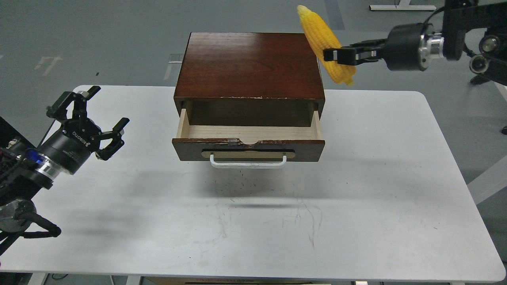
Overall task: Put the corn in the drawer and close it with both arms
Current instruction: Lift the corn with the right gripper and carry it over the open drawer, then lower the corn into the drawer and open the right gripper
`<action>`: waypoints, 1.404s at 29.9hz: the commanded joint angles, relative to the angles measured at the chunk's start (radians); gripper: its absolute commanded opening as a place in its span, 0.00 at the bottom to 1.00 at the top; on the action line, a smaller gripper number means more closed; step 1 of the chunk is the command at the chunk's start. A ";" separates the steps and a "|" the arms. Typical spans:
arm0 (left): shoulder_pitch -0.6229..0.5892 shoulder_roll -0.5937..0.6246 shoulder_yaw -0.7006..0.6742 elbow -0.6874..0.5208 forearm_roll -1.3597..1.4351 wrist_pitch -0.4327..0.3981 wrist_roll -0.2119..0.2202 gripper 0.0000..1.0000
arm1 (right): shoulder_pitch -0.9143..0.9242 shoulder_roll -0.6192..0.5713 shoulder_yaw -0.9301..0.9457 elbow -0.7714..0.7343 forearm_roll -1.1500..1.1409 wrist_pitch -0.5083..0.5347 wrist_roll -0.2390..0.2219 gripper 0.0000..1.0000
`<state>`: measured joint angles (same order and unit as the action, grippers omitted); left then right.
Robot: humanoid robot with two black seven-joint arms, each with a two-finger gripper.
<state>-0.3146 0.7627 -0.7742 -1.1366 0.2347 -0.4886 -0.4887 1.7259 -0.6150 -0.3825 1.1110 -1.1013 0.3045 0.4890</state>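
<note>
A dark reddish-brown wooden cabinet (248, 65) stands at the far middle of a white desk (356, 198), and its drawer (248, 136) is pulled out toward the near side, showing a pale wood floor with nothing lying in it. The drawer's front panel has a chipped, notched top edge, and a white bar handle (248, 162) hangs on a tan oval plate at its centre. The corn (325, 44) is not in the drawer: it is held in the air above the cabinet's far right corner, tilted, with its tapered tip up and to the left and its blunt end down and to the right. The right gripper (336, 55) reaches in from the right edge of the view, its arm roughly level, and its fingers (348, 56) pinch the cob across its lower half, so that the yellow rows of kernels show both above and below the grip. Behind it a silver wrist ring and black housing lead off to the upper right. The left gripper (93, 118) hangs over the left part of the desk, well apart from the drawer and at about the height of its front panel, coming up from the lower left corner. Its fingers (117, 132) are spread wide with nothing between them, and white lettering shows on its black body. Faint dark scuffs mark the desk in front of the drawer.
</note>
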 commanded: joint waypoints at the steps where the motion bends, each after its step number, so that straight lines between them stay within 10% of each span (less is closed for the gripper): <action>1: 0.000 0.010 -0.003 -0.002 0.000 0.000 0.000 1.00 | 0.105 0.151 -0.103 0.013 -0.012 -0.008 0.000 0.06; 20: 0.006 0.026 -0.003 -0.011 0.000 0.000 0.000 1.00 | 0.146 0.417 -0.414 0.013 -0.204 -0.286 0.000 0.08; 42: 0.011 0.024 -0.007 -0.011 0.000 0.000 0.000 1.00 | 0.123 0.416 -0.394 0.000 -0.158 -0.298 0.000 0.89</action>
<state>-0.3038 0.7890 -0.7801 -1.1475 0.2347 -0.4887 -0.4887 1.8425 -0.1904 -0.7846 1.1092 -1.2845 0.0079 0.4886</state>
